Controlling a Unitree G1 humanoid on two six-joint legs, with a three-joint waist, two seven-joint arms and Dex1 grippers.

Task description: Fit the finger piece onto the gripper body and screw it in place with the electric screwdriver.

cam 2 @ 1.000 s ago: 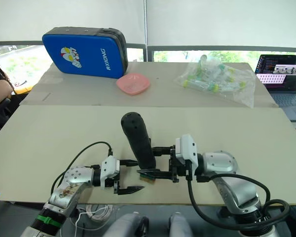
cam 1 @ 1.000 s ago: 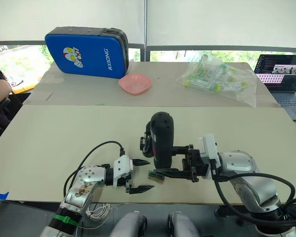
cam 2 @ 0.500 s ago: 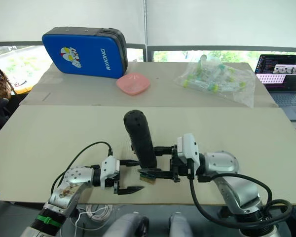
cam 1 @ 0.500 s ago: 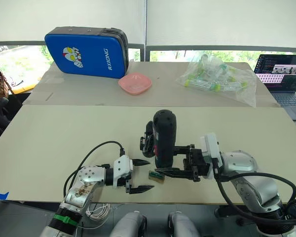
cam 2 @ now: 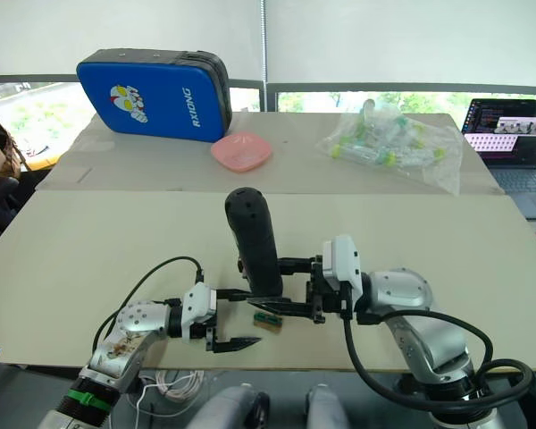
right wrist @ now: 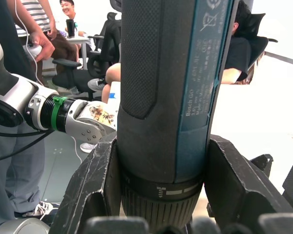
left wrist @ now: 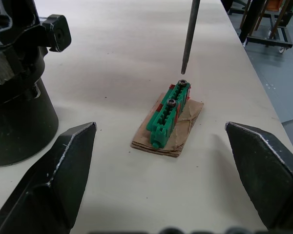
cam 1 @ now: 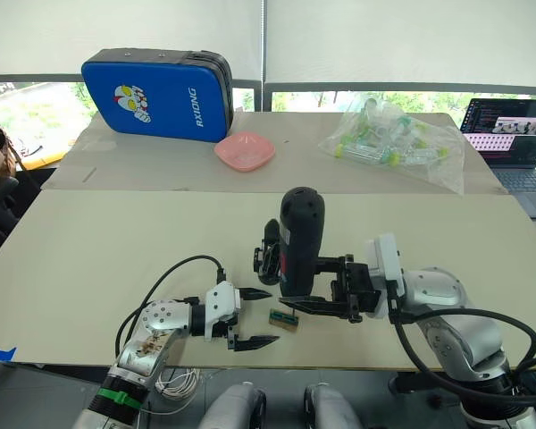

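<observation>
Screwdriver [cam 1: 300, 239] stands upright near the front edge of the table [cam 1: 116, 241], clamped between the two fingers of our right gripper [cam 1: 326, 285]; in the right wrist view the fingers [right wrist: 95, 187] press against both sides of its barrel just above the collar. Its thin metal bit [left wrist: 189, 34] points down, tip hanging just above the right-hand screw of a small green block [left wrist: 168, 114], not touching as far as we can tell. The block carries two screws and lies on a scrap of brown cardboard [left wrist: 183, 134], flat on the table between our two grippers. Gripper body [cam 1: 268, 253] sits just behind and to the left of the screwdriver, partly hidden by it; up close its rounded base [left wrist: 14, 122] rests on the table. Our left gripper [cam 1: 250, 317] is low over the table just left of the green block, fingers [left wrist: 53, 180] spread wide apart, holding nothing. We can't pick out the finger piece. On the far table: blue case [cam 1: 156, 94], pink bowl [cam 1: 245, 150], clear bag of small items [cam 1: 397, 143], and a laptop [cam 1: 514, 134] far right.
</observation>
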